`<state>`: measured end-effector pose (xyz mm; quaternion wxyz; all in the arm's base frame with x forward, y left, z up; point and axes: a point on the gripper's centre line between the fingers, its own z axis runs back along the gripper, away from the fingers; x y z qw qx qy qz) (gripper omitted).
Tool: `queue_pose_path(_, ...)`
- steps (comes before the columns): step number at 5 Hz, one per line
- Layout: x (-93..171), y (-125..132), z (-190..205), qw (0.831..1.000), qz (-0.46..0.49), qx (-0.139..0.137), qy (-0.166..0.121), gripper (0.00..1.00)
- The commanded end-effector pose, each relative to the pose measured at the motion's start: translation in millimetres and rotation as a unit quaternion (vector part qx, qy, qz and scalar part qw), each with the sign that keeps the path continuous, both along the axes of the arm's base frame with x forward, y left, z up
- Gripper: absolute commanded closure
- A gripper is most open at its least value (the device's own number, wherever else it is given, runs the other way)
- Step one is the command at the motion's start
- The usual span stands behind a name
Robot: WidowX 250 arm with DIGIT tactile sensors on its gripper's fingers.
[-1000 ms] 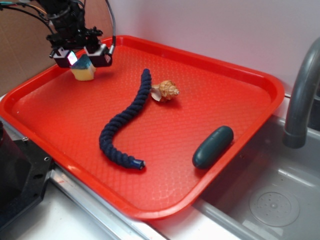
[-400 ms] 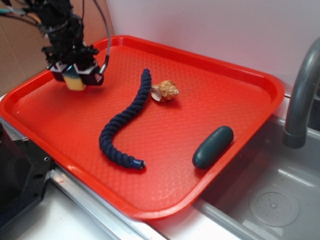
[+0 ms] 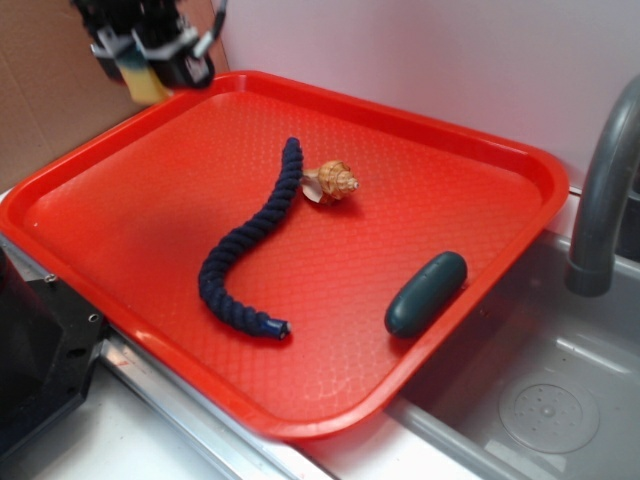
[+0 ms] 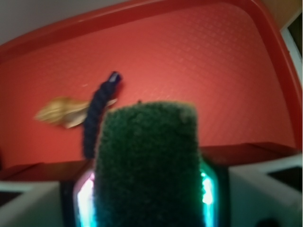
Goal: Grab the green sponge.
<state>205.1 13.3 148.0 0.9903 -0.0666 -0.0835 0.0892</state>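
Gripper (image 3: 146, 62) pinching sponge (image 3: 141, 80), held clear above tray (image 3: 520, 160) far-left corner. Grab looks done; nothing obvious left. Rope (image 3: 247, 243), shell (image 3: 335, 182) untouched.

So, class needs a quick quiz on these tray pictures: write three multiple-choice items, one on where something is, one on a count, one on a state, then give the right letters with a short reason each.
1. Where is the green sponge?
A. lying beside the shell
B. in the gripper, above the tray's far left corner
C. in the sink

2. How many loose things lie on the red tray?
A. one
B. three
C. five

3. What state is the gripper in?
A. shut on the sponge
B. open and empty
C. out of view

Answers:
1 B, the sponge sits between the fingers, off the tray.
2 B, the blue rope, shell and dark green capsule.
3 A, the wrist view shows the sponge filling the jaws.
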Motion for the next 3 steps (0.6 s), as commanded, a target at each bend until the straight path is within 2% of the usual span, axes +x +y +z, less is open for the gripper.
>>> queue_pose_path(1, -25.4, -27.5, 57.6, 0.998, -0.061, 0.001, 0.0, 1.0)
queue_pose_path(2, -61.0, -25.4, 69.0, 0.997, -0.075, -0.016, 0.0, 1.0)
queue_pose_path(3, -54.1, -22.0, 74.7, 0.994, -0.108, 0.015, -0.018, 1.0)
